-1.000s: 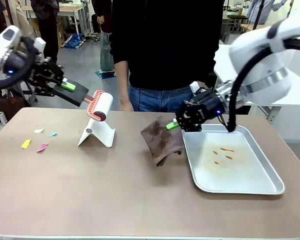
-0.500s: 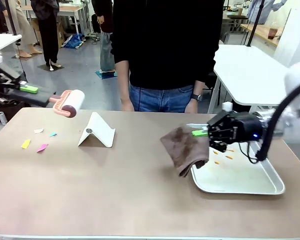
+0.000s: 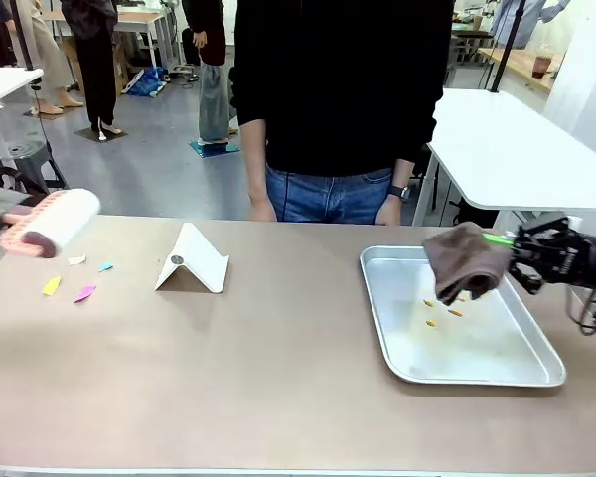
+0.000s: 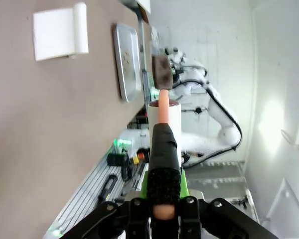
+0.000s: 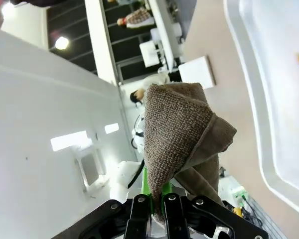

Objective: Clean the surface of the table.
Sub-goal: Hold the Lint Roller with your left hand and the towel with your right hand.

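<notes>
Brown cloth [image 3: 464,260] hangs from the right jaws, which are clamped tight on one corner, over the far side of the metal tray [image 3: 536,375]. Left jaws are closed part-way on the black handle of the lint roller [image 3: 50,223], held up at the left end of the desk [image 3: 278,388]. The desk spans the whole foreground. Paper scraps [image 3: 52,286] lie near its left end, orange crumbs [image 3: 445,306] in the tray, white stand [image 3: 192,262] between them. Looks like tools are in hand with no wiping contact yet. Next, probably: roller flat onto the scraps with light pressure, cloth lowered to the surface. No readable brand, label or text.
</notes>
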Tool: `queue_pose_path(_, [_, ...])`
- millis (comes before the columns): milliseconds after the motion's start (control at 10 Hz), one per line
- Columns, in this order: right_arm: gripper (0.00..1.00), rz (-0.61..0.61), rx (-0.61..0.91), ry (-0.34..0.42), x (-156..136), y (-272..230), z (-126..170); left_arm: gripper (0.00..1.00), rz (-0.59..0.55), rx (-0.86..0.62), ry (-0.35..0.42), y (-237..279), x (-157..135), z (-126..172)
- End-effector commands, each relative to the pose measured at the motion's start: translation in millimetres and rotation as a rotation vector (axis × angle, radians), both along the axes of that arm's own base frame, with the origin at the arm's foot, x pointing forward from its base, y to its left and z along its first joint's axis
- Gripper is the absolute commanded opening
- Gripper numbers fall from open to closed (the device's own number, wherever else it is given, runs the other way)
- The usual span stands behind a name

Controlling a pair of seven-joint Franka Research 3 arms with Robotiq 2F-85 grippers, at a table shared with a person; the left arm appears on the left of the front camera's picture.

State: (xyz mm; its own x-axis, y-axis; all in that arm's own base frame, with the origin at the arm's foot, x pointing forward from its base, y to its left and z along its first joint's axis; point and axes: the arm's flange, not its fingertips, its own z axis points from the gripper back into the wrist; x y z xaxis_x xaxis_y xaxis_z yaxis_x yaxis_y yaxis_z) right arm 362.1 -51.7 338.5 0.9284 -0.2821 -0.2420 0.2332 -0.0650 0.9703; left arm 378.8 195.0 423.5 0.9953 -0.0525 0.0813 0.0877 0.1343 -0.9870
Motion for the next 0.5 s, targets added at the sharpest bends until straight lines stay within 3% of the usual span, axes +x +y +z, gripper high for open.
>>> queue_pose_path(0, [0.0,-0.003,-0.061,-0.008,-23.9,-23.9,10.1,0.0,-0.099,-0.066,-0.065,59.6,20.4,-5.7])
queue_pose_path(200, [0.0,-0.036,-0.118,-0.094,-37.8,-63.4,8.5,0.0,0.028,-0.134,0.037,84.2,20.6,-20.6])
queue_pose_path(400, [0.0,-0.085,-0.162,-0.147,-48.8,-71.6,13.2,0.0,0.051,-0.161,0.089,79.7,23.1,-38.6])
